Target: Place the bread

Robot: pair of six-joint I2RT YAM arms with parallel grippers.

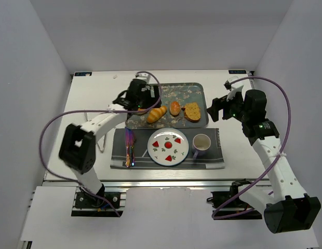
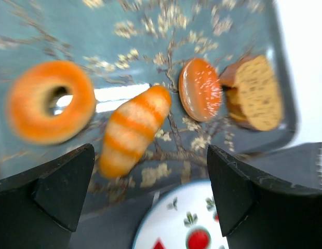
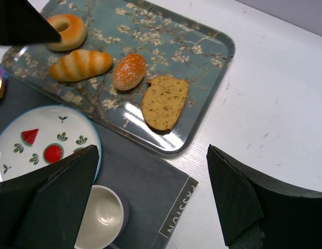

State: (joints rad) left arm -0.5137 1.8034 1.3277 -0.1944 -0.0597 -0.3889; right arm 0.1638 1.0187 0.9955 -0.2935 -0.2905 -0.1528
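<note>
Gaping wide, empty left fingers [image 2: 47, 192] face striped roll [image 2: 132, 129]

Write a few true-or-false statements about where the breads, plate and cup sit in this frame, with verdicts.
1. Four breads lie on the tray: doughnut, striped roll, seeded bun, brown slice. True.
2. A bread lies on the plate. False: the plate carries only its painted pattern.
3. The left fingers stand open, holding nothing. True.
4. The cup stands on the tray. False: the cup stands on the grey mat, beside the plate.
</note>
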